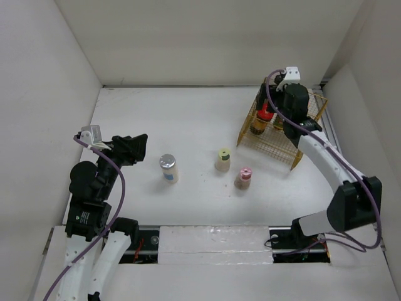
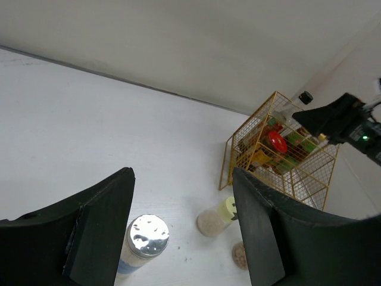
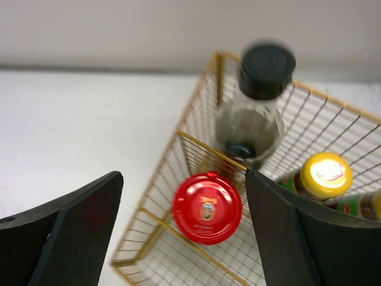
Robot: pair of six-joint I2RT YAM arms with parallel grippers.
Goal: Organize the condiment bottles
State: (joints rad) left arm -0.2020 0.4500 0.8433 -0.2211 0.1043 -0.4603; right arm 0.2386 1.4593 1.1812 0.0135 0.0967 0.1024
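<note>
My right tool (image 3: 184, 177) gapes wide and empty, arm stretched over the basket (image 1: 270, 144) at the surface's (image 1: 188, 119) far right corner, above the red-capped bottle (image 3: 207, 207) and black-capped bottle (image 3: 262, 95). My left tool (image 2: 181, 174), partly open and empty, hangs near the left edge.

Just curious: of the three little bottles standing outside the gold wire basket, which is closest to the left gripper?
The silver-capped jar with the blue label; the pale-green-capped bottle and pink-capped bottle stand farther right.

The black-capped bottle (image 3: 257, 98) is blurred in the right wrist view, where the right edge cuts off a green-labelled bottle (image 3: 359, 205). From above, the right arm (image 1: 316, 150) hides most of what the basket (image 1: 281, 148) holds.
</note>
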